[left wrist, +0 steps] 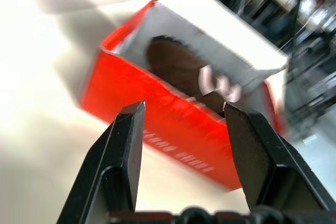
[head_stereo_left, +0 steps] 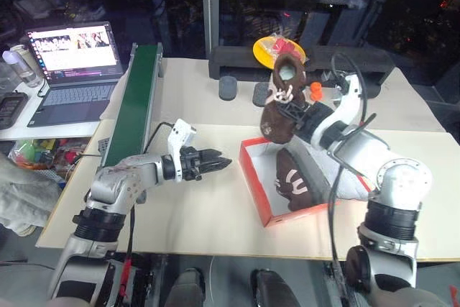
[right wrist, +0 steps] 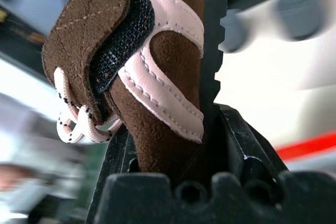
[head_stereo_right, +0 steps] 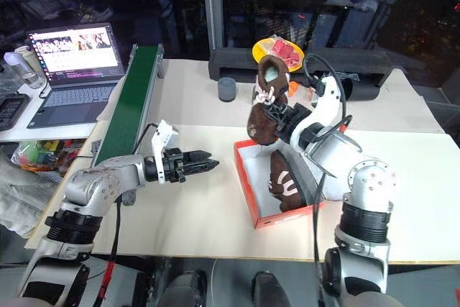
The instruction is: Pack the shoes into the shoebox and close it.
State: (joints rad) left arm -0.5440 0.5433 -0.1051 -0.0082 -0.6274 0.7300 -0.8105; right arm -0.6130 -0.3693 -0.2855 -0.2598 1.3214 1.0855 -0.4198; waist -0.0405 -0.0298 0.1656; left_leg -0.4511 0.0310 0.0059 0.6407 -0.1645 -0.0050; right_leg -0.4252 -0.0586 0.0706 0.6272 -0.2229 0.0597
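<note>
The red-orange shoebox (head_stereo_left: 253, 181) stands open on the table, right of centre, with one dark brown shoe (head_stereo_left: 293, 181) lying inside against its white lining. The other brown shoe (head_stereo_left: 280, 106) hangs toe-down above the box's far left corner, laces dangling. My right gripper (head_stereo_left: 293, 111) is shut on its side just below the laces, and the right wrist view shows that shoe (right wrist: 168, 40) clamped between the black fingers. Left of the box, my left gripper (head_stereo_left: 221, 162) hovers open and empty above the table, pointing at the red wall (left wrist: 173, 129).
A green conveyor belt (head_stereo_left: 136, 98) runs along the table's left side, with a laptop (head_stereo_left: 75, 62) beyond it. At the back are a yellow plate (head_stereo_left: 277, 49), a grey cylinder (head_stereo_left: 228, 87), a small orange item (head_stereo_left: 315, 90) and a black foam bar (head_stereo_left: 237, 59).
</note>
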